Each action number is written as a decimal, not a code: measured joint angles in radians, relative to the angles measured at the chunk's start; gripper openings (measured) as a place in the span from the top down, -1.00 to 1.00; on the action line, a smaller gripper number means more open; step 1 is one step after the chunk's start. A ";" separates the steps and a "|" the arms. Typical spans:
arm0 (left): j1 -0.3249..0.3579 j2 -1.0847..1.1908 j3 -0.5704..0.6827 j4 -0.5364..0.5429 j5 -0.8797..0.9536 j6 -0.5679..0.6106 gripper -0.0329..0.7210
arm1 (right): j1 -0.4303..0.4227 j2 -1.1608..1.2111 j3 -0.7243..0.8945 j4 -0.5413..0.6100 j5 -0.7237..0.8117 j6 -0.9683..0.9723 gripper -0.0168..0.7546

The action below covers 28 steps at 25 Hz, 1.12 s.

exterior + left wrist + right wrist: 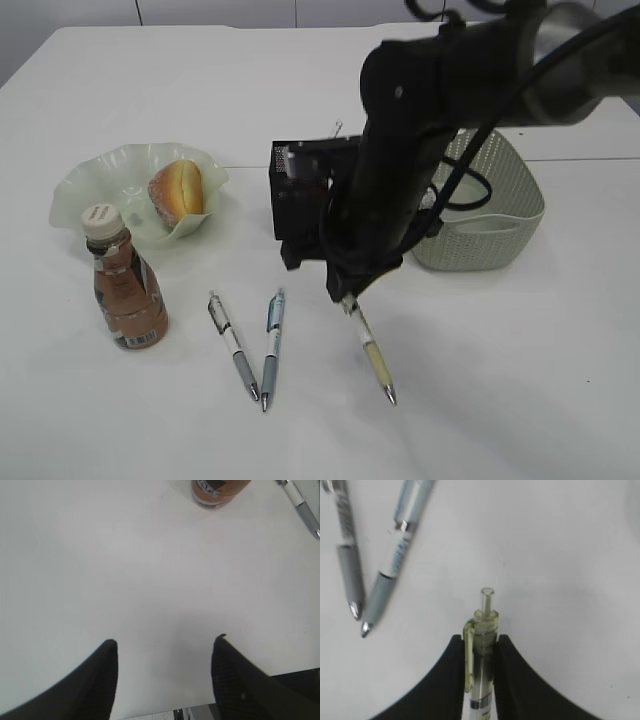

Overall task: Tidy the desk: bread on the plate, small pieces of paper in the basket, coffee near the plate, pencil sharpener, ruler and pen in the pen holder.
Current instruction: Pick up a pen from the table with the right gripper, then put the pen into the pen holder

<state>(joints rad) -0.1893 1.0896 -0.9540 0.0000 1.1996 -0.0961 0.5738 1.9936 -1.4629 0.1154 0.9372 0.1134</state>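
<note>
Matte black right arm (400, 170), thick and rounded. Black cables looped along the side and over the top. Right gripper (479, 652) ending in two black jaws, smoothly curved and tapering to narrow tips. Left gripper (165, 652) likewise black, with a faint cross-hatched texture on one inner face.

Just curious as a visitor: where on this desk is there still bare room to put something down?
Bare: the wide strip behind the plate and pen holder, and the front right corner, right of the yellowish pen below the basket. Crowded: the bottle against the plate, and the two grey pens beside the held one.
</note>
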 joint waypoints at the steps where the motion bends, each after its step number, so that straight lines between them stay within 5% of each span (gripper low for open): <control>1: 0.000 0.000 0.000 0.000 0.000 0.000 -0.24 | -0.014 -0.011 -0.023 0.019 0.000 -0.015 0.68; 13: 0.000 0.000 0.001 0.000 0.000 0.000 -0.24 | -0.227 -0.037 -0.232 0.411 -0.052 -0.379 0.68; 23: 0.000 0.000 0.002 0.000 0.000 0.000 -0.24 | -0.264 -0.037 -0.235 0.737 -0.317 -0.833 0.68; 28: 0.000 0.000 0.002 0.000 0.000 0.000 -0.24 | -0.287 0.012 -0.239 0.996 -0.352 -1.060 0.68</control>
<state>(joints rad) -0.1893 1.0896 -0.9518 0.0000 1.1996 -0.0961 0.2864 2.0058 -1.7019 1.1118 0.5848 -0.9464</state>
